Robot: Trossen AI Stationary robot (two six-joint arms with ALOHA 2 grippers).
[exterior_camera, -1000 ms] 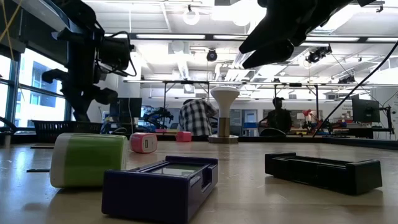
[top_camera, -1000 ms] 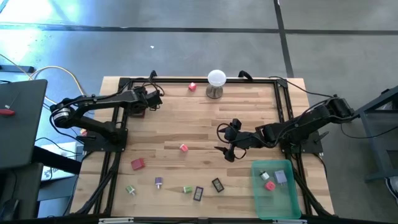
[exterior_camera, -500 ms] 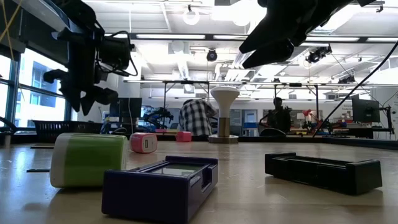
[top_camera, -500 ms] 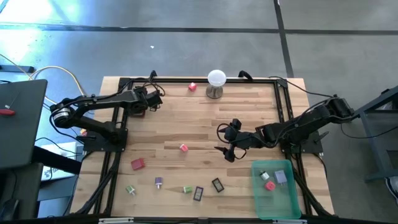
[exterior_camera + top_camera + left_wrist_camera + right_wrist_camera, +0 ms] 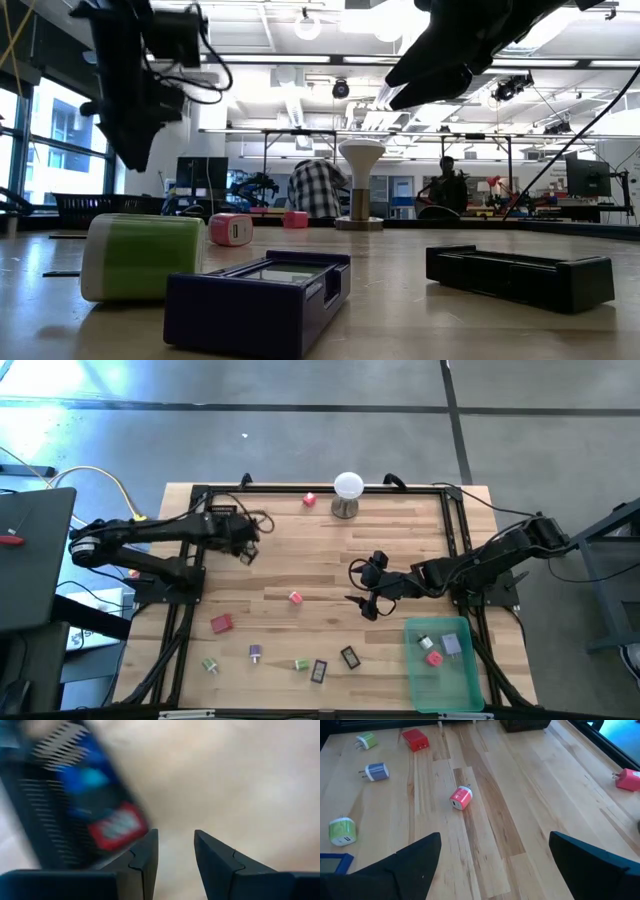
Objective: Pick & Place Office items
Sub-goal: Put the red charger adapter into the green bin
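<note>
Grey concrete floor [image 5: 300, 420], ceiling strip lights [image 5: 300, 58], left-hand windows [image 5: 50, 130], two people beyond.

Your right gripper [image 5: 492, 865] hangs wide open over the wooden table [image 5: 530, 795]. Take the pink plug [image 5: 460, 798] as landmark: it lies just beyond the fingers [image 5: 415, 862]. A red block [image 5: 415, 740], green plug [image 5: 366, 741] and blue plug [image 5: 376, 771] sit farther off.

We see a white ball on a metal stand [image 5: 347, 494] at the wooden table's [image 5: 400, 550] far edge, a green bin [image 5: 470, 685] near its right corner.
</note>
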